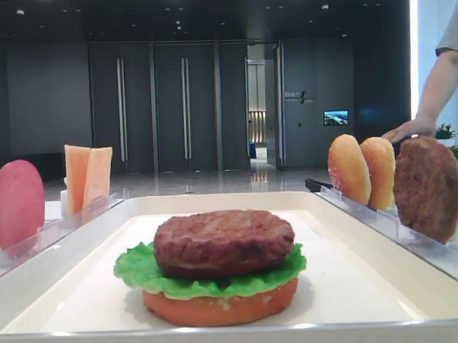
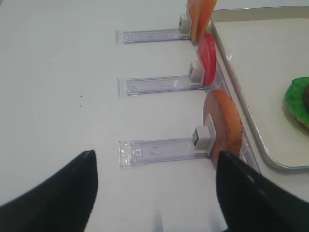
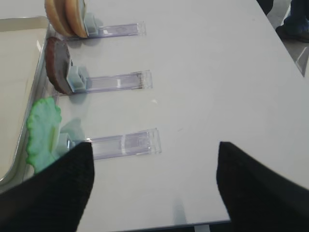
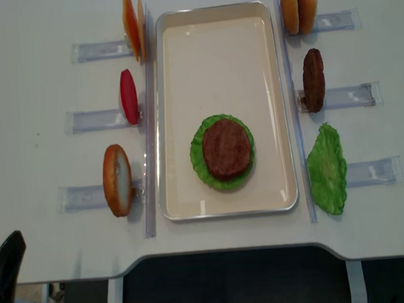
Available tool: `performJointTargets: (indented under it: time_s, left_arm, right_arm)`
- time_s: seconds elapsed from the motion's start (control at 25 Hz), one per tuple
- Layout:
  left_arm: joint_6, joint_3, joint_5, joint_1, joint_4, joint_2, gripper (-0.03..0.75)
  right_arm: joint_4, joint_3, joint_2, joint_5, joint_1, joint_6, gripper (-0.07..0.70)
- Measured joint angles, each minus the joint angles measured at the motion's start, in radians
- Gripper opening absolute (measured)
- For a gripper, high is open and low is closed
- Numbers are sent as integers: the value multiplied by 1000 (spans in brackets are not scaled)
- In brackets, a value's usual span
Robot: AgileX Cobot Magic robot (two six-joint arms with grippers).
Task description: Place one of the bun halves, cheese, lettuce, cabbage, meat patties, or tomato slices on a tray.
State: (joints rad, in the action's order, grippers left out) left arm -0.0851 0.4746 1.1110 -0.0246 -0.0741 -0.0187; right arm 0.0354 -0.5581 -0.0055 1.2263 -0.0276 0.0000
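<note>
On the white tray sits a stack: a bun half at the bottom, lettuce on it, and a meat patty on top. Left of the tray stand cheese, a tomato slice and a bun half. To the right are two bun halves, a meat patty and lettuce. My left gripper is open over bare table beside the near bun half. My right gripper is open and empty, near the lettuce.
Clear acrylic racks hold the ingredients along both long sides of the tray. The table's front edge runs just behind both grippers. A person's arm reaches in at the far right behind the buns.
</note>
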Motion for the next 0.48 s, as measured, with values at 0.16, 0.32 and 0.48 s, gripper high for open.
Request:
performJointTargets:
  time_s: [0.16, 0.32, 0.48]
  left_arm:
    - [0, 0, 0, 0, 0, 0, 578]
    - [0, 0, 0, 0, 0, 0, 578]
    - [0, 0, 0, 0, 0, 0, 578]
  right_arm:
    - [29, 11, 0, -1, 0, -10, 492]
    - [34, 21, 0, -30, 0, -13, 475]
    - [40, 44, 0, -71, 0, -22, 472]
